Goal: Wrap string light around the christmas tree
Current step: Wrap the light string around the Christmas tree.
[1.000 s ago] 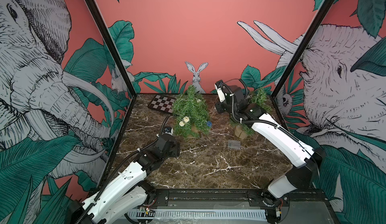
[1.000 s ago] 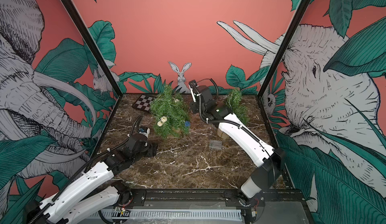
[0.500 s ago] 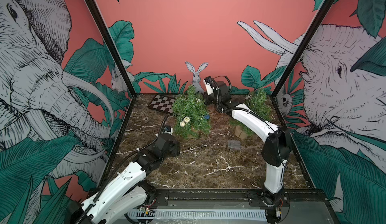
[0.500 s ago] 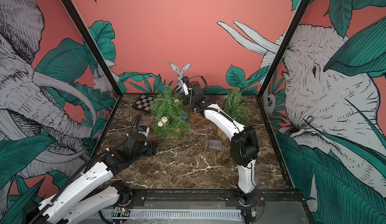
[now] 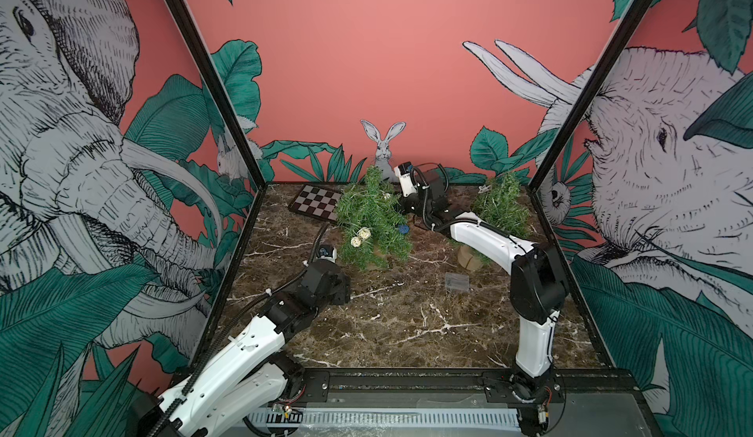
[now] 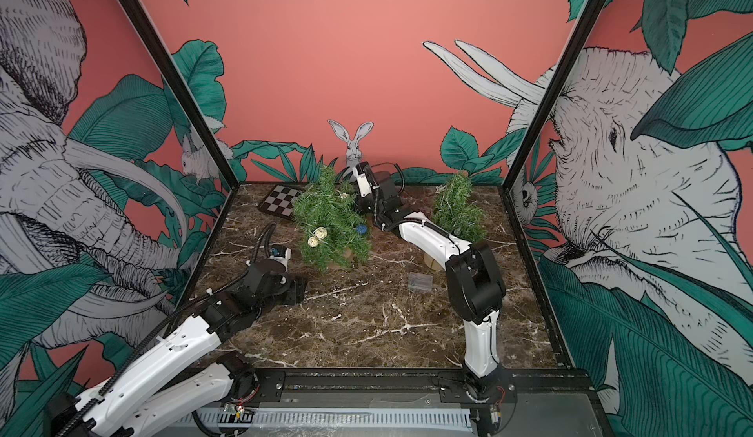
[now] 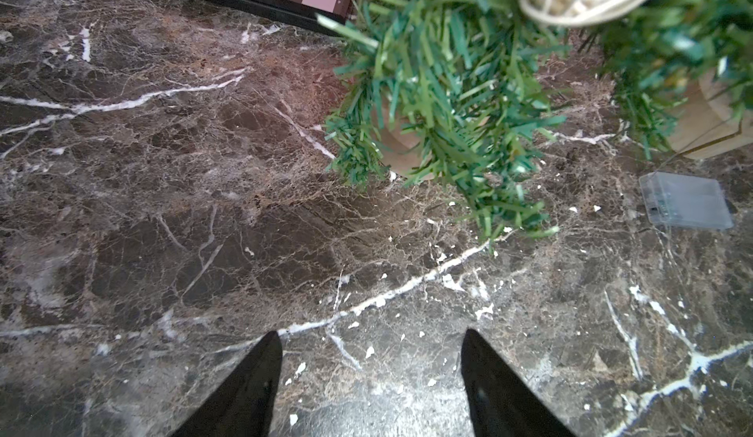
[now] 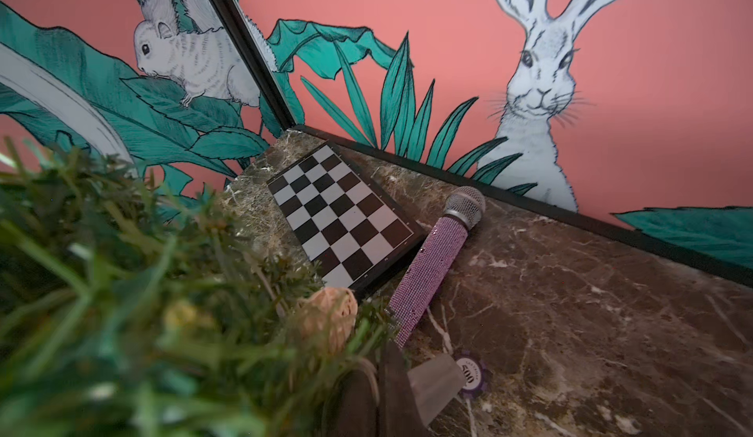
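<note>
String light of pale woven balls (image 5: 364,233) is sitting on the green christmas tree (image 5: 375,211); I am holding right pincer (image 8: 381,374) shut behind it, contents unseen, left pincer (image 7: 370,333) gaping empty in front for handover.

Top views high, front-on (same scene); wrist views close, sharing christmas tree (image 7: 440,100)

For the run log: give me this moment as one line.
left tool: open, empty, over table in front of tree | right tool: shut, behind tree, grip contents unclear | battery box: lying on table
</note>
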You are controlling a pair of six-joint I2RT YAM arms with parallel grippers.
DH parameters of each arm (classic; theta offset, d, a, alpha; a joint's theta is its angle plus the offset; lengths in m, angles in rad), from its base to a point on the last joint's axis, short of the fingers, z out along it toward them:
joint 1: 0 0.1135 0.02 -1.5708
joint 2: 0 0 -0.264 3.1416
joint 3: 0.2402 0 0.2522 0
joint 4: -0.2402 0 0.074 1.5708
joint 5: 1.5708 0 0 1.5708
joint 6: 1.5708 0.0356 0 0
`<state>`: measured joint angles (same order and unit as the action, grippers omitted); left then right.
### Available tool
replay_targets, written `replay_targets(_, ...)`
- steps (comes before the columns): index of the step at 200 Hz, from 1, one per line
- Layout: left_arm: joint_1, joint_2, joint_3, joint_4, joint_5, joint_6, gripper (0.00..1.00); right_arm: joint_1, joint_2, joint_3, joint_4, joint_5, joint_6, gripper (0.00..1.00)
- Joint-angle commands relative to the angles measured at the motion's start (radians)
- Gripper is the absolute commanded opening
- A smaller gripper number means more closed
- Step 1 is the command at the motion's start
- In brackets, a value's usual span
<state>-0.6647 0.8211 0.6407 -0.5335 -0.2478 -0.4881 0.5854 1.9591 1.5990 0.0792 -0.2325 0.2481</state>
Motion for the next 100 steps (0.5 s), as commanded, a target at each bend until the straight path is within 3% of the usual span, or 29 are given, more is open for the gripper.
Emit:
replay_targets(1,0.004,-0.022,0.013,-0.017,-0.016,-0.001,0.71,-0.016,0.031,-0.018,0.109,-0.073,0.056,0.00)
replay_targets(30,0.004,-0.027,0.010,-0.018,-0.018,-0.006,0.71,-0.019,0.047,-0.018,0.078,-0.055,0.062,0.00)
replay_targets(71,0.004,-0.023,0.014,-0.016,-0.017,-0.005,0.71,-0.025,0.019,-0.053,0.053,0.008,0.049,0.27)
replay_targets(100,0.004,-0.018,0.015,-0.014,-0.017,-0.002,0.71,-0.029,-0.018,-0.064,0.036,0.019,0.036,0.34)
